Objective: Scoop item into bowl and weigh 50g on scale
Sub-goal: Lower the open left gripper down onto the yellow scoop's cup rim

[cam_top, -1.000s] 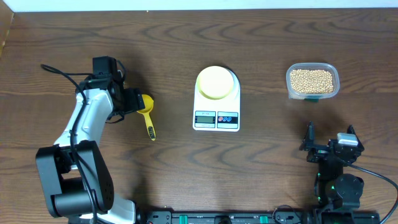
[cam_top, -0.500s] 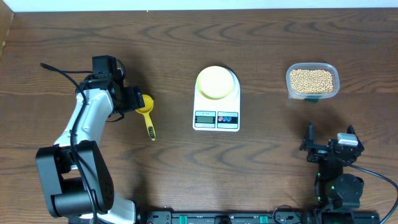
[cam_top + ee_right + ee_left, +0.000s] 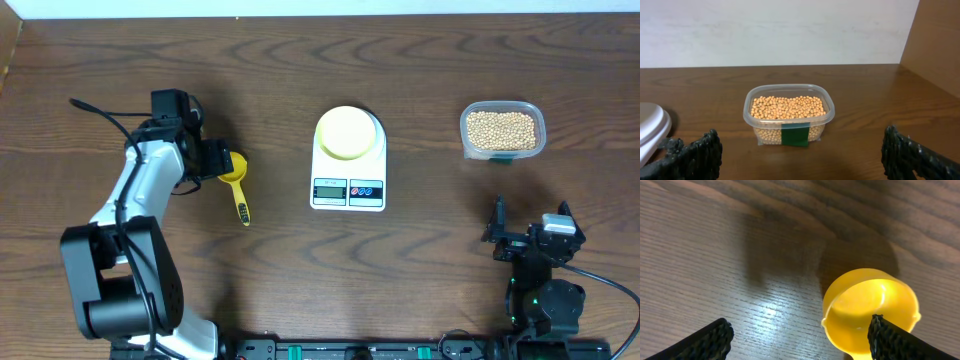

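Observation:
The beans [image 3: 502, 129] fill a clear container at the back right, straight ahead in the right wrist view [image 3: 788, 107]. The pale-yellow bowl [image 3: 348, 131] sits on the white scale [image 3: 348, 192] at the table's middle. A yellow scoop [image 3: 238, 180] lies on the left with its handle toward the front. My left gripper [image 3: 212, 160] hangs open just above the scoop's cup [image 3: 870, 305]. In the left wrist view my left gripper [image 3: 800, 336] holds nothing, and its right finger overlaps the cup's rim. My right gripper [image 3: 530, 236] rests open at the front right [image 3: 800, 150], well short of the container.
The scale's white edge [image 3: 650, 125] shows at the left of the right wrist view. A green label [image 3: 795, 135] marks the container's front. A pale wall runs behind the table, and a wooden side panel [image 3: 935, 45] stands at the right.
The left arm has shifted very slightly; both grippers stay open and nothing else has moved.

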Action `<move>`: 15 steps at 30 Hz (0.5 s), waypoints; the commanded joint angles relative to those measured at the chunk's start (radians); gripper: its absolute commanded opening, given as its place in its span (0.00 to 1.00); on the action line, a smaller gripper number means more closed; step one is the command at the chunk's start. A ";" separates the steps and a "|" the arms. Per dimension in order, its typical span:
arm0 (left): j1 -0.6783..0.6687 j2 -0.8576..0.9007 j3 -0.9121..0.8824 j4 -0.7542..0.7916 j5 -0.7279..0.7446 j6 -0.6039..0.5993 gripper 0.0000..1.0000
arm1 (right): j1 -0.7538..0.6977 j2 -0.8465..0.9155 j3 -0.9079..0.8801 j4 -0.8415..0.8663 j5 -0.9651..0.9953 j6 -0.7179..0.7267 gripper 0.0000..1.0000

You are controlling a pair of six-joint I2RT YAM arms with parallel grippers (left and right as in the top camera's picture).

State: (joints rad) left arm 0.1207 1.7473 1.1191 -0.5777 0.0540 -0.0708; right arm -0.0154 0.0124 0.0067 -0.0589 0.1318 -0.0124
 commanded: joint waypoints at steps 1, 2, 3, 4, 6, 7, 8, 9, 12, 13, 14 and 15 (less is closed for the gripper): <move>0.003 0.017 0.030 0.001 0.006 0.024 0.88 | 0.008 -0.006 -0.001 -0.002 0.016 -0.007 0.99; 0.003 0.018 0.030 0.001 0.006 0.026 0.88 | 0.008 -0.006 -0.001 -0.002 0.016 -0.007 0.99; 0.003 0.019 0.030 0.001 0.006 0.025 0.88 | 0.008 -0.006 -0.001 -0.002 0.016 -0.007 0.99; 0.003 0.021 0.030 0.001 0.006 0.025 0.88 | 0.008 -0.006 -0.001 -0.002 0.016 -0.007 0.99; 0.003 0.029 0.030 0.005 0.006 0.026 0.88 | 0.008 -0.006 -0.001 -0.002 0.016 -0.007 0.99; 0.002 0.038 0.030 0.010 0.006 0.027 0.88 | 0.008 -0.006 -0.001 -0.002 0.016 -0.007 0.99; 0.000 0.044 0.030 0.012 0.006 0.030 0.88 | 0.008 -0.006 -0.001 -0.002 0.016 -0.007 0.99; 0.000 0.048 0.030 0.012 0.006 0.034 0.88 | 0.008 -0.006 -0.001 -0.002 0.016 -0.007 0.99; -0.002 0.056 0.030 0.012 0.006 0.034 0.88 | 0.008 -0.006 -0.001 -0.002 0.016 -0.007 0.99; -0.002 0.056 0.030 0.013 0.006 0.034 0.88 | 0.008 -0.006 -0.001 -0.002 0.016 -0.007 0.99; -0.002 0.056 0.030 0.013 0.006 0.034 0.88 | 0.008 -0.006 -0.001 -0.002 0.016 -0.007 0.99; -0.002 0.056 0.030 0.013 0.006 0.037 0.88 | 0.008 -0.006 -0.001 -0.002 0.016 -0.007 0.99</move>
State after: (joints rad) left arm 0.1207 1.7920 1.1191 -0.5678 0.0544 -0.0509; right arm -0.0154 0.0124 0.0067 -0.0589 0.1318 -0.0124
